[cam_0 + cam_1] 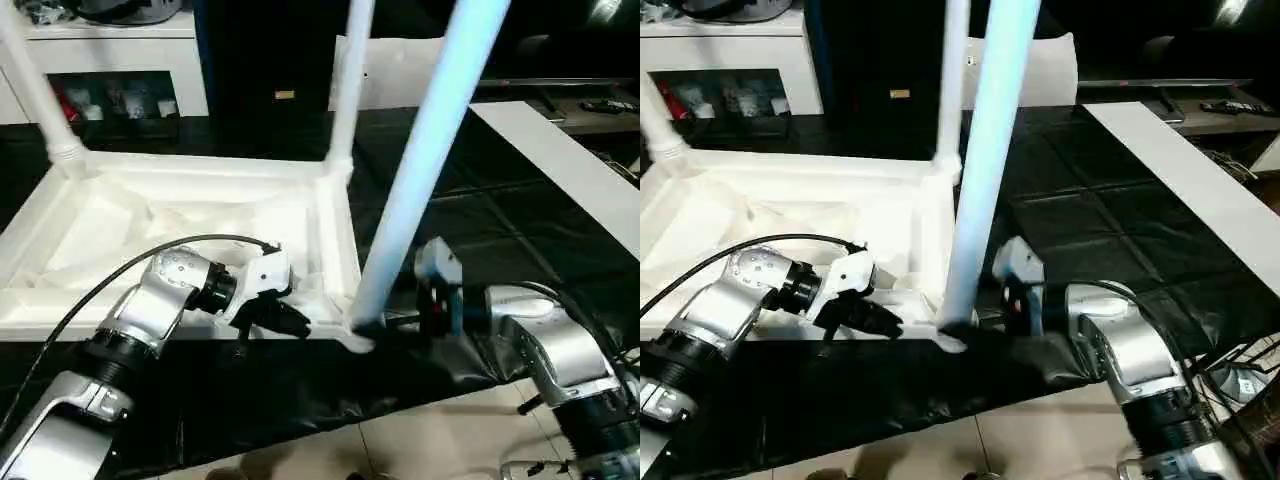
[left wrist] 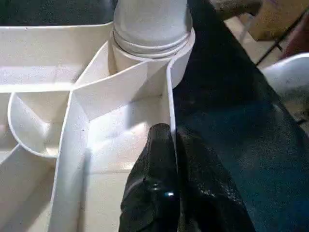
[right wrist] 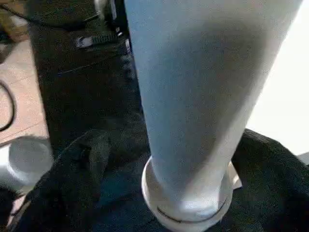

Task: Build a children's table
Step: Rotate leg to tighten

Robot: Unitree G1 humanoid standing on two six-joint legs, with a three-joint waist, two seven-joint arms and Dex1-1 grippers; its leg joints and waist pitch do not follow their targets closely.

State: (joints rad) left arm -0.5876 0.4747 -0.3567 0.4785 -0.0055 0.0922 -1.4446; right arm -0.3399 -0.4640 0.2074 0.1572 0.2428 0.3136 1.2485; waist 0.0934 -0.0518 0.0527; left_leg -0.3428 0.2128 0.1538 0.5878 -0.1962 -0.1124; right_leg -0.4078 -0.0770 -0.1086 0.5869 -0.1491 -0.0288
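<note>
Black mat, left hand clenched on tabletop rim, right hand released beside near leg.

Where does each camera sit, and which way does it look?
Left eye view: on the head, looking down at the upturned tabletop; both silver forearms show.
Right eye view: same head, slightly aside, same scene.
Left wrist view: along the left gripper, shut on the tabletop's rim wall.
Right wrist view: facing the near leg in its corner socket.
Shared: all four views show the near leg.
</note>
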